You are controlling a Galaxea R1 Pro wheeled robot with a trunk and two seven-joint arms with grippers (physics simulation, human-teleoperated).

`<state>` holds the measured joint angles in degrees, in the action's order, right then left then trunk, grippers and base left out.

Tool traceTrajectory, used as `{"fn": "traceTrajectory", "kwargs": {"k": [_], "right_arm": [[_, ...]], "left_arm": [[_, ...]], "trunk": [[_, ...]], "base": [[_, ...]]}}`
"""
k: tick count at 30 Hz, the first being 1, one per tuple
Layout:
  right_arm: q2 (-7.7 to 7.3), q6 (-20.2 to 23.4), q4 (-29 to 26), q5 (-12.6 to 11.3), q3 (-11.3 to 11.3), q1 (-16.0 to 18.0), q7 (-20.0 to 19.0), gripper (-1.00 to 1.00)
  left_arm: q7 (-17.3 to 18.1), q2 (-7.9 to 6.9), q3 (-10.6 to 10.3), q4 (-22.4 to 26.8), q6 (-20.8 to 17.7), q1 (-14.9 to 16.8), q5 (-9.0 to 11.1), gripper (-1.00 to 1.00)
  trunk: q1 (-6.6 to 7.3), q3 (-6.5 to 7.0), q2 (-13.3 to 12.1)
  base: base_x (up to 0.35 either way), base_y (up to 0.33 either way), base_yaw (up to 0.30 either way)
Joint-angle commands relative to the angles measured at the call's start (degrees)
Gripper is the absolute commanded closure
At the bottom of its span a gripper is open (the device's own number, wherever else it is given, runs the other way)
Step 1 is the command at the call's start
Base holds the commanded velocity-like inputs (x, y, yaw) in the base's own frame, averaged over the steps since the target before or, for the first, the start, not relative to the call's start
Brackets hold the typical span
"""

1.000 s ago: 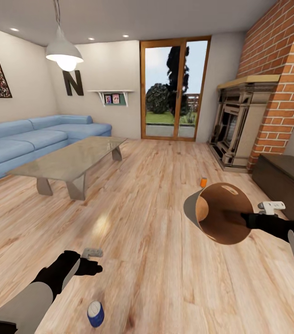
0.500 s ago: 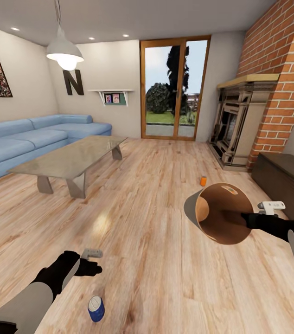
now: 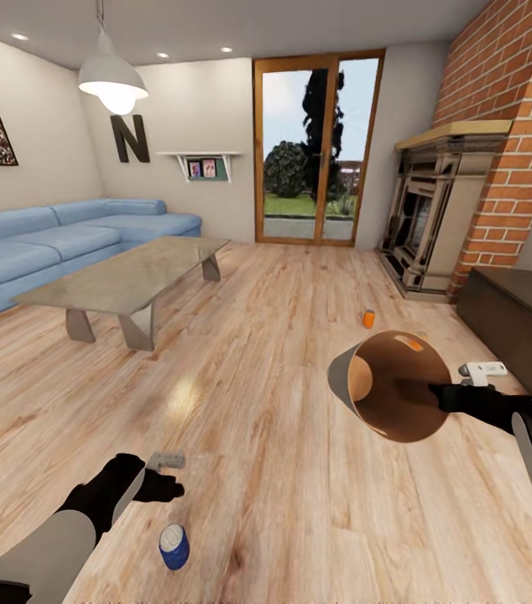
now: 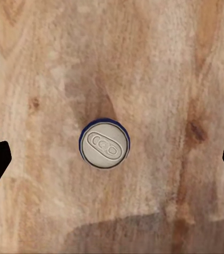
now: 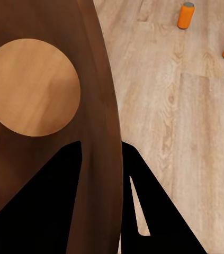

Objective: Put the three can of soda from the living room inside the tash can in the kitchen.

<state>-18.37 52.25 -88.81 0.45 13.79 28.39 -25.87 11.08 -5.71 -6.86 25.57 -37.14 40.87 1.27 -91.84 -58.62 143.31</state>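
Your right tool (image 3: 444, 394) clamps the trash can (image 3: 383, 386) rim, mouth tipped toward you; your left tool (image 4: 112, 159), fingers wide apart, hangs straight over the upright blue can (image 4: 104, 144), ready to pick it off the floor (image 3: 299, 470).

Second orange can (image 3: 415, 343) mostly hidden behind bin (image 3: 346, 382) rim.

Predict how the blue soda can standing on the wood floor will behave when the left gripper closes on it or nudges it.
The blue can stands upright on smooth floor, so a nudge would probably slide or tip it. Once tipped, its round body would likely roll. Its slick-looking sides may slip unless the left gripper, now open above it, closes centred.
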Motion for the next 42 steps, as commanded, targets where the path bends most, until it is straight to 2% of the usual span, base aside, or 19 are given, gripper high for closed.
{"fn": "traceTrajectory", "kwargs": {"k": [1, 7, 21, 35, 42], "right_arm": [[0.03, 0.13, -0.04, -1.18, -0.41, 0.06, -0.12, 1.0], [0.08, 0.06, 0.03, -1.16, -1.13, 0.02, -0.06, 1.0], [0.02, -0.03, 0.27, -1.08, -1.19, 0.01, -0.05, 1.0], [0.06, -0.03, 0.25, -1.15, -1.21, 0.01, -0.05, 1.0], [0.01, -0.04, 0.29, -1.16, -1.17, 0.0, -0.05, 1.0]], "left_arm": [[0.0, 0.0, 0.0, 0.16, 0.02, 0.0, 0.02, -1.0], [0.44, 0.0, -0.16, 0.49, 0.25, 0.0, 0.07, -1.0], [0.13, 0.0, -0.11, 0.54, 0.49, 0.0, 0.05, -1.0], [0.1, 0.0, -0.22, 0.52, 0.49, 0.0, 0.05, -1.0], [0.09, 0.0, -0.26, 0.53, 0.49, 0.0, 0.05, -1.0]], "trunk": [[0.01, 0.01, 0.01], [0.01, 0.01, 0.01], [0.01, 0.01, 0.01], [-0.35, -3.09, 0.19], [-0.35, -3.09, 0.19]], "base": [[0.0, 0.0, 0.0], [0.017, 0.0, 0.0], [0.064, 0.0, 0.0], [0.001, 0.0, 0.0], [0.0, 0.0, 0.0]]}}
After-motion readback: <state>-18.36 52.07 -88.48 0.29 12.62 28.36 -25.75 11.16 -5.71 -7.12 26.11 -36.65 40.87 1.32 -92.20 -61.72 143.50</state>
